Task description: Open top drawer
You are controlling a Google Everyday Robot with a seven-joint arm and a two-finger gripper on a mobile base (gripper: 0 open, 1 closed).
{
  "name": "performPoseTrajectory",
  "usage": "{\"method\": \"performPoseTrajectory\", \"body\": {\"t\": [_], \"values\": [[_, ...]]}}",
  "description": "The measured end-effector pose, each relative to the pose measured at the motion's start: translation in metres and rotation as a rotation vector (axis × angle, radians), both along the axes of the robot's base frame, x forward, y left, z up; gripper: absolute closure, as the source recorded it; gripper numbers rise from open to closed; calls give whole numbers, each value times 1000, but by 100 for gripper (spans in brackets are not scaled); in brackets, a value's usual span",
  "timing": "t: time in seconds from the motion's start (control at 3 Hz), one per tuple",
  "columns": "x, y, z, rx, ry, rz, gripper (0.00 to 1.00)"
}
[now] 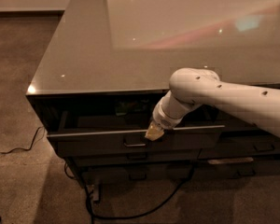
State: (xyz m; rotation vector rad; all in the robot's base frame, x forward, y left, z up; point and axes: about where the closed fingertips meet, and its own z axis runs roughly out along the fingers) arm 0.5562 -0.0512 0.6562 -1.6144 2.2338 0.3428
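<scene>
Camera view: a dark cabinet with a shiny top is seen on a brown carpet. The top drawer is found just under the cabinet top, on the near side, and it is pulled part way out. Its grey rim is shown, with a dark gap behind it. Inside, at the far back, a small greenish thing can be seen, too dim to be named. The rest of the inside is hidden in shadow.

A small silver handle is fixed at the middle of the drawer front. The gripper is held at the drawer's near rim, just right of the handle and a little above it. Whether the gripper is apart or together cannot be told. The white arm is stretched in from the right. More dark drawers are set lower down. A black cable is laid on the carpet below.
</scene>
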Motion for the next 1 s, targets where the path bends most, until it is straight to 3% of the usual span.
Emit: {"method": "performPoseTrajectory", "body": {"t": [0.67,1.0], "values": [[-13,2,9,-1,0,24,12],[-37,7,32,-9,11,76,0]]}}
